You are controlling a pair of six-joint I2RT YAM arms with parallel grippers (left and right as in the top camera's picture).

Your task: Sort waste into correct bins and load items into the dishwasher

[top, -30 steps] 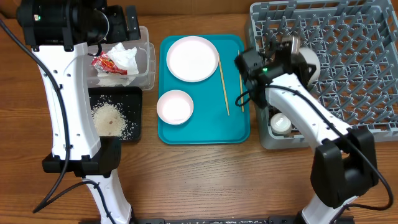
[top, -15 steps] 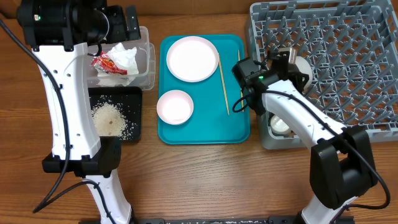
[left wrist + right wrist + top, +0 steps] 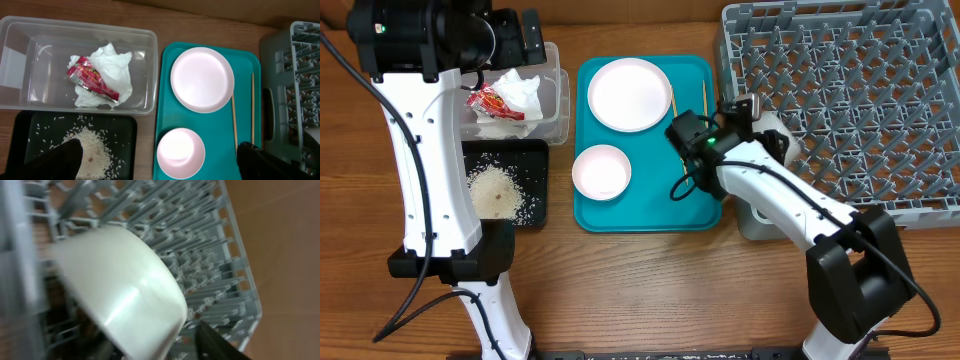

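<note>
Presently, right tool (image 3: pixel 757 118) has glossy white round bowl (image 3: pixel 120 285) just ahead; grip cannot be told. Bowl looks rigid, slick, light: pinch rim. Left tool (image 3: pixel 161 157) gaping, empty.

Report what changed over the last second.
The right gripper swung left along the dish rack toward the teal tray, carrying the white bowl to the rack's left edge; whether it has let go is unclear. The left gripper, plate, small dish, chopsticks, napkin and rice stayed put.
</note>
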